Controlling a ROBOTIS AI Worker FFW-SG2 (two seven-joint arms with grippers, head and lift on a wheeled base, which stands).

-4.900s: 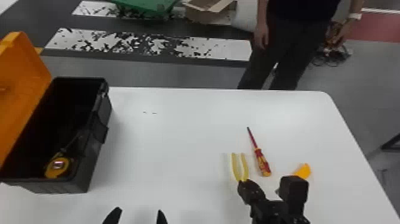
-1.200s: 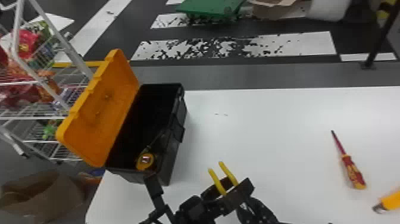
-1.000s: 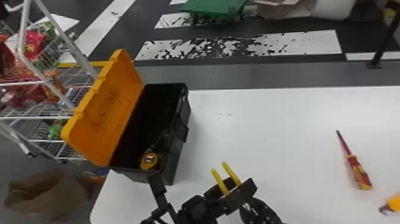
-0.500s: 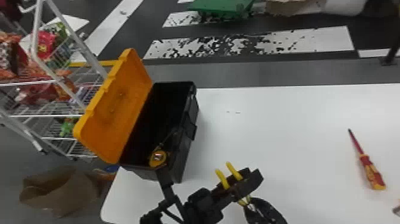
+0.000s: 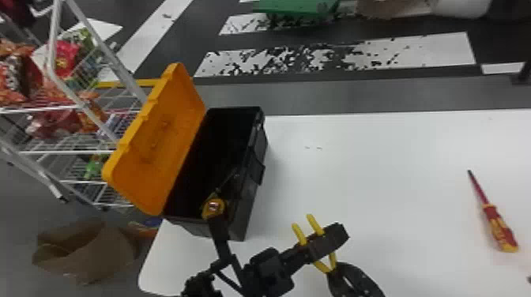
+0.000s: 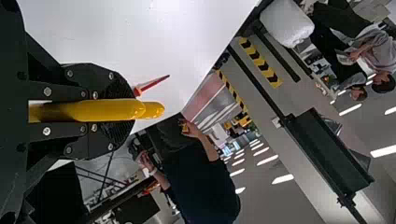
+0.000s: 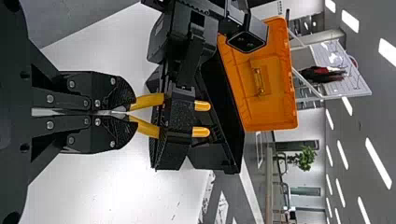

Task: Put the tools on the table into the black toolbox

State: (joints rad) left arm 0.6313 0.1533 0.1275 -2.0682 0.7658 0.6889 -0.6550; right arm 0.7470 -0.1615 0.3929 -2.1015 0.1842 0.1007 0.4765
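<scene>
Floor [image 5: 355, 94] is grey with black-and-white stripes on the far side; white wire rack [image 5: 67, 152] stands left, past the table edge. White table [image 5: 375, 177], flat and plain, carries the work. Black toolbox [image 5: 243, 211] sits open at its left end, orange lid [image 5: 158, 138] leaning back to the left. Risk: box is near that edge, so a hard bump could shove it off or tip the lid shut. Left arm [image 5: 223, 237] overlaps the box's near end in the head view; can't tell if it touches. Likely bump source when it swings in.

Left gripper [image 6: 114, 109] is closed on the handles of the yellow pliers [image 5: 300, 234]; right gripper [image 7: 123, 111] is clamped on their head. Pliers are up between the two, right of the box. If the arms pull unevenly, they twist. If right lets go before left's grip is solid, smooth handles could slip. Spread handles could snag the rim.

Screwdriver [image 5: 498, 231] lies well right; round grip might roll if nudged. Tape measure [image 5: 213, 207] is in the box's near end.
</scene>
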